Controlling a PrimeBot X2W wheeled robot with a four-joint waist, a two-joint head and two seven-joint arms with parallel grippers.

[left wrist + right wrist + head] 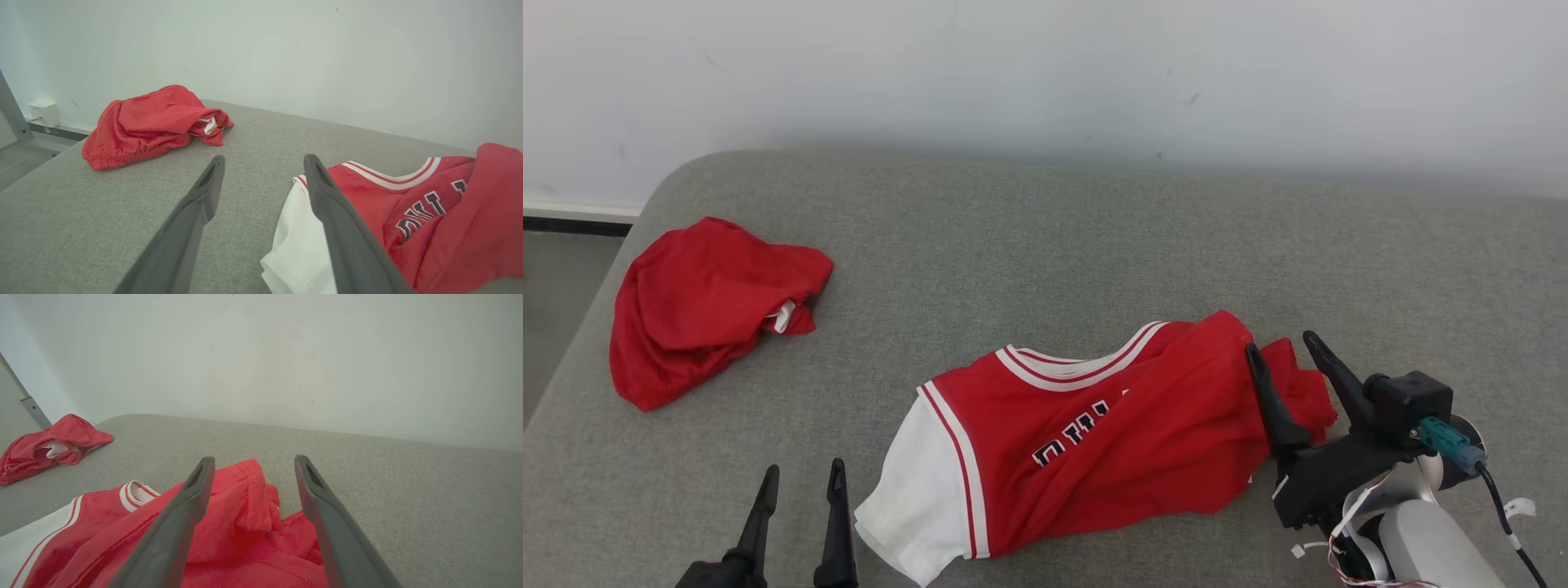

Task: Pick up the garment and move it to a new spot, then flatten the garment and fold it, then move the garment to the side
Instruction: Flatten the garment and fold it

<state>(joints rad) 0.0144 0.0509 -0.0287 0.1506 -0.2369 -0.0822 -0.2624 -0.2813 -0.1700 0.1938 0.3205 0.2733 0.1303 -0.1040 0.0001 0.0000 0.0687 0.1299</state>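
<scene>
A red jersey with white sleeves, white-striped collar and dark lettering lies crumpled on the grey cushion, its right half folded over itself. My right gripper stands open over the jersey's bunched right end, fingers astride the red fabric without gripping it. My left gripper is open near the front edge, just left of the white sleeve, holding nothing. In the left wrist view the jersey lies to the right of the fingers.
A second red garment, bunched with a white label showing, sits at the far left of the grey cushion. A white wall runs behind. The cushion's left edge drops to the floor, near a wall socket.
</scene>
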